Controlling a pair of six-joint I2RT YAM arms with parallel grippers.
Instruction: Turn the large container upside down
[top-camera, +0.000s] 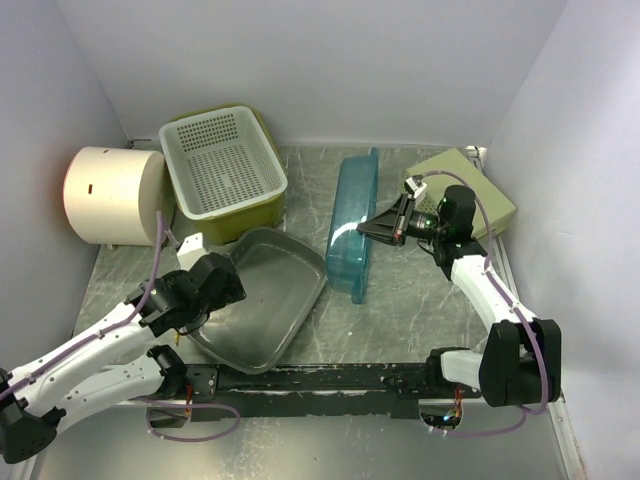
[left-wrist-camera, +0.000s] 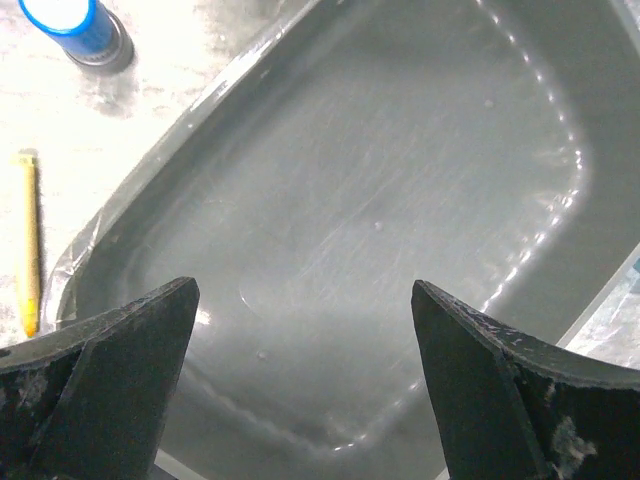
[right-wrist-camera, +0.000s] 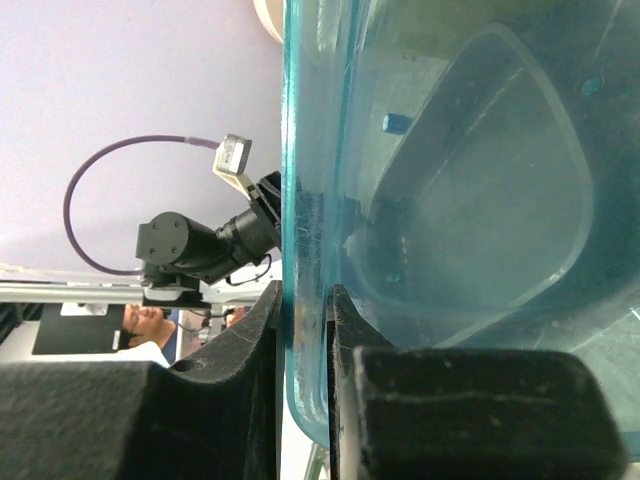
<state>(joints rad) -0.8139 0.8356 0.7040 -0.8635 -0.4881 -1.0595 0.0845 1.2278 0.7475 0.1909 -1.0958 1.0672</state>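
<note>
blue container (top-camera: 352, 225): standing on edge, middle of bench (top-camera: 400, 310) | right pincer (top-camera: 374, 230): at its right side, clamped on its rim | left pincer (left-wrist-camera: 303, 290): wide open, empty, over grey tray (top-camera: 290, 290)

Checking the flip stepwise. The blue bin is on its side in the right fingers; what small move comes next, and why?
Probably draw the right hand back to the right and let go so the blue bin tips over with its opening down. The right fingers are shut on its rim, and the bin stands on one long side, only halfway turned. The left fingers hang open above the grey tray.
</note>
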